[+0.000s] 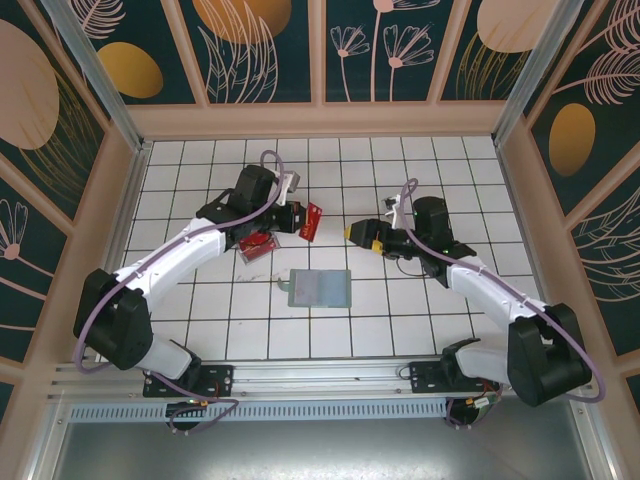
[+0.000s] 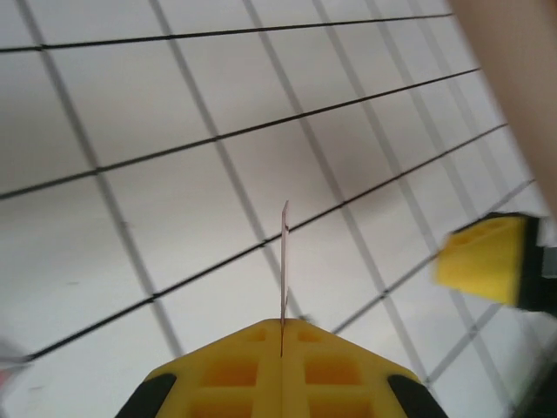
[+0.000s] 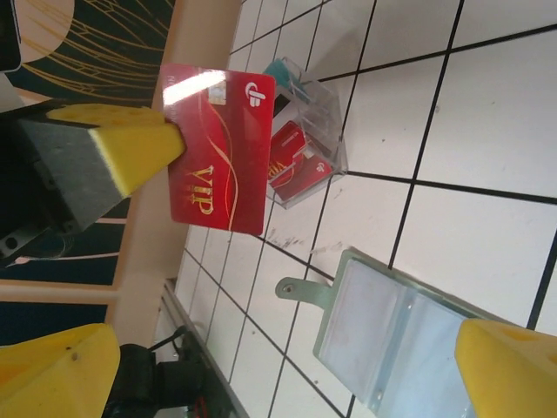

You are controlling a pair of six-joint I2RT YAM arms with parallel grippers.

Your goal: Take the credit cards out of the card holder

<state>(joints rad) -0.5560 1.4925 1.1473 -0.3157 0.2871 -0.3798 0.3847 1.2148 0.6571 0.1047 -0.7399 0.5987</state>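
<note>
Left claw (image 1: 299,217) pinches the red card (image 3: 218,148) by one edge, up in the air beyond the open holder (image 1: 320,288), right claw (image 1: 355,235) gaping empty beside it: light, stiff, slick plastic, likely best pinched across its flat faces.

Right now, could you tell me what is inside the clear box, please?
The clear box holds overlapping red cards and, at its far end, a teal card. Anything lying beneath those is covered and cannot be made out.
</note>
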